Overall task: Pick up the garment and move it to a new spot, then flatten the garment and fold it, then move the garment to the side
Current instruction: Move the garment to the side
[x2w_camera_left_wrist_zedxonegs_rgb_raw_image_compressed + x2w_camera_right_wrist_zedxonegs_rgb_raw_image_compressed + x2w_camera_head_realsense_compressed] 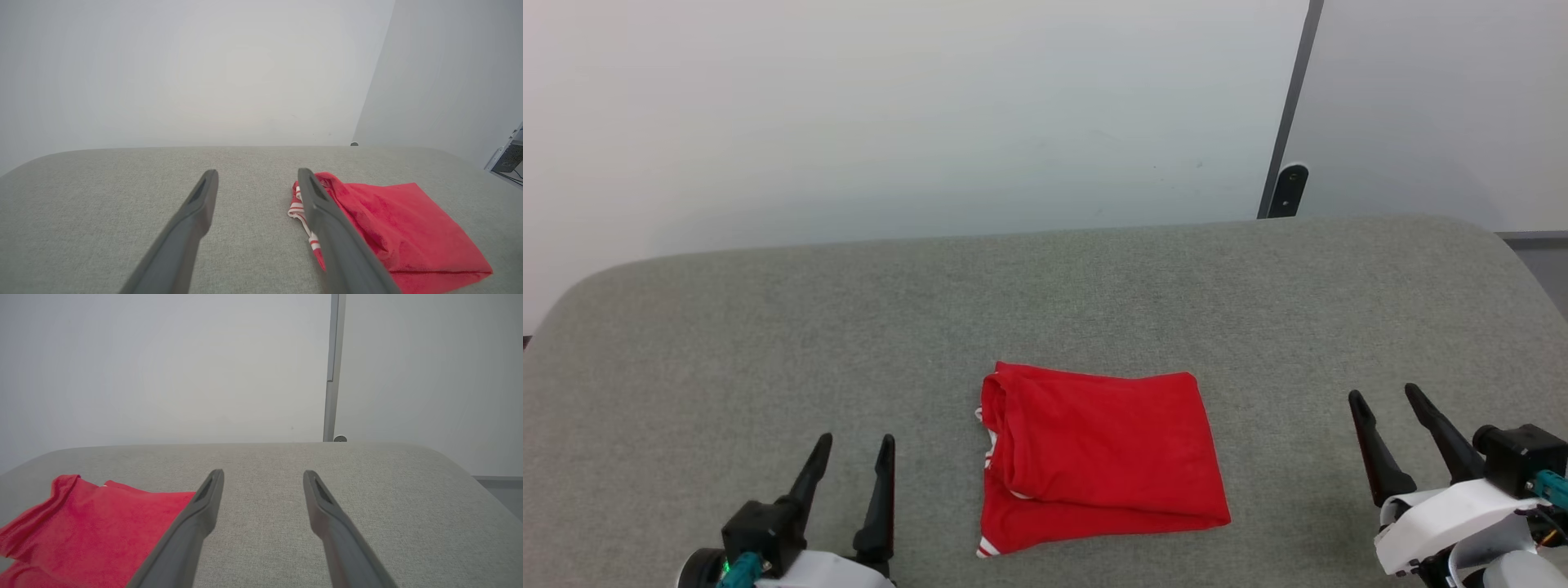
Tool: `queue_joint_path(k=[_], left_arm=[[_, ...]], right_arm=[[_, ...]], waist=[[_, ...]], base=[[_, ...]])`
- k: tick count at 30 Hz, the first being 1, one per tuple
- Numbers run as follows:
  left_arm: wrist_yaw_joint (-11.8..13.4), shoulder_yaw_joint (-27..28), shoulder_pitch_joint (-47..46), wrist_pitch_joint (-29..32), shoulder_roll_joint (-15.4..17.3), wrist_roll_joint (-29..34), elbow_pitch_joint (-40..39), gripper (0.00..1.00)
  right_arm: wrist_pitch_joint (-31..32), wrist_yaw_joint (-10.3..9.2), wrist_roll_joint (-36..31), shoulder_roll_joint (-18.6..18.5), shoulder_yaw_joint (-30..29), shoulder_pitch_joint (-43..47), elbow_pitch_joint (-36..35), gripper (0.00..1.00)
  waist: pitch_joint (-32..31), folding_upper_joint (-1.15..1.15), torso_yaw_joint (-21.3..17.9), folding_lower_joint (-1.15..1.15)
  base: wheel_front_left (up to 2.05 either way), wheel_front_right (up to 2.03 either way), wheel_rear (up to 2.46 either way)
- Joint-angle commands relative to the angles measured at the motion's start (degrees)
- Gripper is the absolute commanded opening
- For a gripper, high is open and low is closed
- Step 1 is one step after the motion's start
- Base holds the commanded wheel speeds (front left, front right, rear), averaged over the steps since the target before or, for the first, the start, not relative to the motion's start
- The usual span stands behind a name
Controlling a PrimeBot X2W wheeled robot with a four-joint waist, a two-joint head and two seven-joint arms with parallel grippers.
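Grey cloth-covered surface (768,327) below, pale wall (849,122) beyond. My left claw (856,445) and right claw (1384,396) both stand wide and empty. The garment (1094,453) lies folded between them, touching neither. I judge it light and limp, best pinched through all layers at one edge.

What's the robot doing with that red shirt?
Nothing is holding the red shirt right now. It lies folded on the grey padded surface. The left tool and the right tool are both open and empty, one on each side of the shirt, not touching it.
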Motion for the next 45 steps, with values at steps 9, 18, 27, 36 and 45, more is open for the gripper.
queue_joint_path(k=[9, 18, 27, 36, 45], left_arm=[[-0.1, 0.3, 0.5, -0.2, -0.1, 0.6, 0.0, 1.0], [-0.1, 1.2, -0.7, -0.2, 0.7, 0.7, 0.9, 1.0], [-0.1, 4.1, 1.2, -0.2, 0.8, 1.5, -0.1, 1.0], [-0.1, 1.3, -0.5, -0.2, 1.1, 1.1, -0.3, 1.0], [-0.1, -2.5, -3.5, -0.2, 0.3, -0.5, 1.0, 1.0]], right_arm=[[-0.3, -0.08, -0.8, 0.5, -0.5, 1.7, -0.6, 1.0], [-0.3, -0.08, -0.2, 0.8, 1.2, 2.3, 0.0, 1.0], [1.8, -0.08, 1.9, -0.3, 4.3, 0.6, 3.1, 1.0], [18.7, -0.08, 6.7, -3.2, 5.8, -5.5, 7.5, 1.0], [37.3, -0.07, 9.8, -4.2, 1.8, -11.7, 12.7, 1.0]], waist=[[0.0, 0.0, 0.3, 0.0], [-0.3, 0.0, 4.6, 0.0], [-0.7, 0.0, 10.3, 0.0], [1.2, 0.0, 15.0, 0.0], [6.9, 0.0, 20.3, 0.0]], base=[[0.0, 0.0, 0.0], [0.0, 0.0, 0.0], [0.0, 0.0, 0.0], [0.0, 0.0, 0.0], [0.0, 0.0, 0.0]])
